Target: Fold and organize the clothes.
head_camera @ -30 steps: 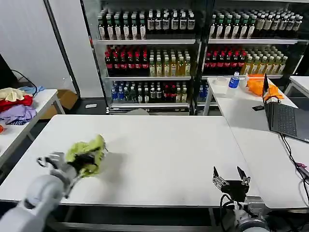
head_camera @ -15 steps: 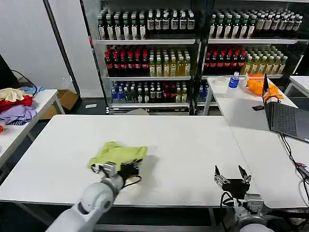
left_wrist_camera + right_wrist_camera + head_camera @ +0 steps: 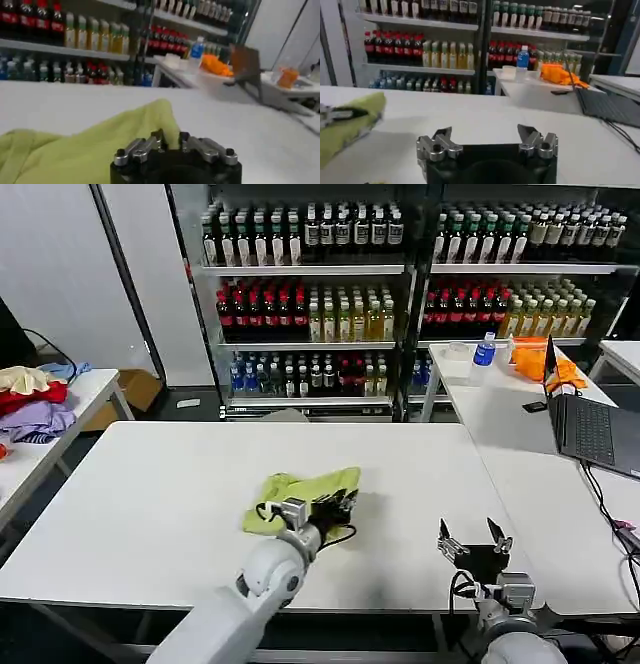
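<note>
1. Head view: the left gripper (image 3: pixel 335 506) is pinching the yellow-green T-shirt (image 3: pixel 305 488), which is lying bunched near the middle of the white table (image 3: pixel 150 484). The right gripper (image 3: pixel 470 542) is waiting, fingers spread, near the table's front edge. Folding looks barely begun.
2. Left wrist view: the fingers (image 3: pixel 156 138) are sitting pressed together on the crumpled fabric (image 3: pixel 75 150).
3. Right wrist view: the shirt (image 3: pixel 350 122) is lying well apart from the spread right gripper (image 3: pixel 487 137); a laptop (image 3: pixel 610 105) is sitting clear, on the neighbouring table.
</note>
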You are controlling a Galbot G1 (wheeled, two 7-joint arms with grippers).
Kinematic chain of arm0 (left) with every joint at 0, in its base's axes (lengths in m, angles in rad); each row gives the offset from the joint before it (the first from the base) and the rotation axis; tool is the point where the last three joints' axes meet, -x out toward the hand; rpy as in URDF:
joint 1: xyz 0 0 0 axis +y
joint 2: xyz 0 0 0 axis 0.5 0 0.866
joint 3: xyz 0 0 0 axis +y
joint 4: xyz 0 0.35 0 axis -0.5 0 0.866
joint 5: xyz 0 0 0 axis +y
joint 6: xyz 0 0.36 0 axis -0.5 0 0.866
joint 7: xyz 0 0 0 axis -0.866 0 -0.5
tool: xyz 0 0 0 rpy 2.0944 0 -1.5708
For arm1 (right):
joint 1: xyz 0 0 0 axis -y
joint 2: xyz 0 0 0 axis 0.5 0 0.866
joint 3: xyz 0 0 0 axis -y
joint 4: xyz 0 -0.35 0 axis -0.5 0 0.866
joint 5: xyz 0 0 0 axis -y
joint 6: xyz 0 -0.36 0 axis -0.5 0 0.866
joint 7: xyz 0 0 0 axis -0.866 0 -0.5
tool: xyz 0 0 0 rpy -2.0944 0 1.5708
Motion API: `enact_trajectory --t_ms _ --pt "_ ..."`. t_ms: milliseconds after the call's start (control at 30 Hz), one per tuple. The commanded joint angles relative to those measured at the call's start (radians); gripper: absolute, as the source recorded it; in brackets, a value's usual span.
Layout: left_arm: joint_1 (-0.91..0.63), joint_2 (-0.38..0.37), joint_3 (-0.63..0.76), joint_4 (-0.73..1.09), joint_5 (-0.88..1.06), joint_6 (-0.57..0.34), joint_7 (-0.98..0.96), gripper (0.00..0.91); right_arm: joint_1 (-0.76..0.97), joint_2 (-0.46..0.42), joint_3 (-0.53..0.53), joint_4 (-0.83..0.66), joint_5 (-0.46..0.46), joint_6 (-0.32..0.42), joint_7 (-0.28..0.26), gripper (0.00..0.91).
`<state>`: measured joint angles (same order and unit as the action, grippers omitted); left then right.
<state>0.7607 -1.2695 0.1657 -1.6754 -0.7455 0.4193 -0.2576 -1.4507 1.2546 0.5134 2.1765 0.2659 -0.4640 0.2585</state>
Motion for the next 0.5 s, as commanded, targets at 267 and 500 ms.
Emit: enact_trajectory --t_ms 267,500 --pt "0.091 0.030 -0.162 -0.164 -0.156 -0.077 -0.012 0.907 0.180 0.011 -0.109 -0.126 0.086 -0.029 0.023 0.907" --pt "0.212 0.207 -0.320 -0.204 -0.091 -0.112 -0.009 0.907 0.420 0.068 -0.261 -0.323 0.274 -0.052 0.089 0.907"
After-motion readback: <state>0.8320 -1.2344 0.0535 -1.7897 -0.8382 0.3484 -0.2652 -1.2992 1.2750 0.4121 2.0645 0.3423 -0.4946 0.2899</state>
